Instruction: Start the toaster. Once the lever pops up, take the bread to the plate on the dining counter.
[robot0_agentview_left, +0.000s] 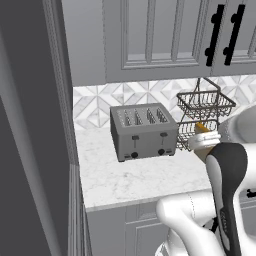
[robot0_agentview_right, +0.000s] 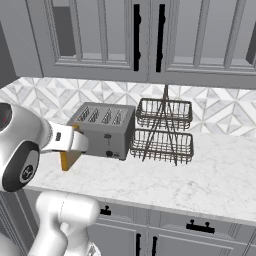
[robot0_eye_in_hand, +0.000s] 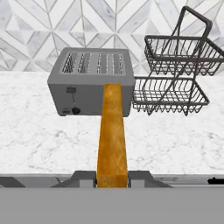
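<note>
- The gripper (robot0_eye_in_hand: 112, 178) has the bread (robot0_eye_in_hand: 112, 135) clamped between its two tips, closed down to the width of the slice, and it hangs out in front of the toaster (robot0_eye_in_hand: 90, 81), off the counter's front edge.
- In the hand view the slice runs straight away from the fingers, long axis pointing at the toaster's front face and crossing its right half.
- The toaster sits on the marble wall counter (robot0_agentview_left: 130, 177), back against the tiled wall, four slots open on top, and I read them all as empty.
- Just to the toaster's right stands a two-tier wire basket rack (robot0_agentview_right: 162, 131), nearly touching its side.
- From the left base view, a tan corner of bread (robot0_agentview_left: 202, 128) peeks out beyond the wrist, right of the toaster and nearer the camera.
- My call: the plate and dining counter lie somewhere away from the toaster, so the carry means turning off from this wall.
- The rack beside the toaster is the thing to swing clear of.
</note>
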